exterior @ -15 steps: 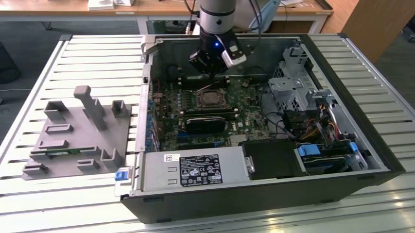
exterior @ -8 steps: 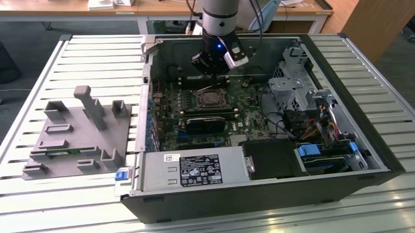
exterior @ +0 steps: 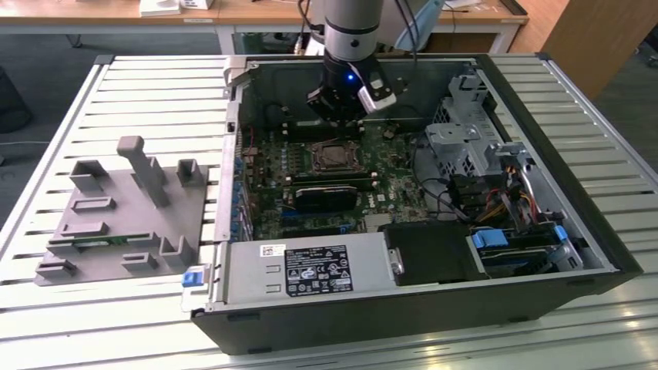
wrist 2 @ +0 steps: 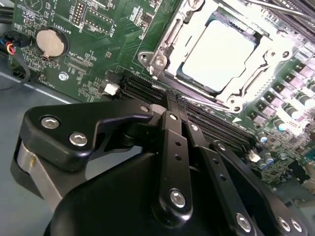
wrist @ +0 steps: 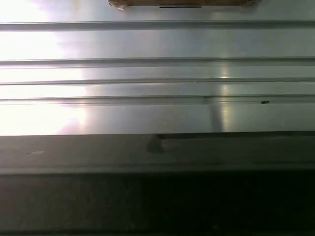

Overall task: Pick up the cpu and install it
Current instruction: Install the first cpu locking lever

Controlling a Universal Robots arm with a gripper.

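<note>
Shiny metal cpu (wrist 2: 219,54), glossy black plastic fingers (wrist 2: 174,147).

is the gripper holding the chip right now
No, in the second wrist view the chip already sits in the socket on the motherboard, away from the gripper.

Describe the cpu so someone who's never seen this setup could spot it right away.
Look inside the open computer case at the green motherboard. Below the claw sits a metal socket frame; the cpu lies in it, the only plain silvery square among dark slots and small components.
</note>
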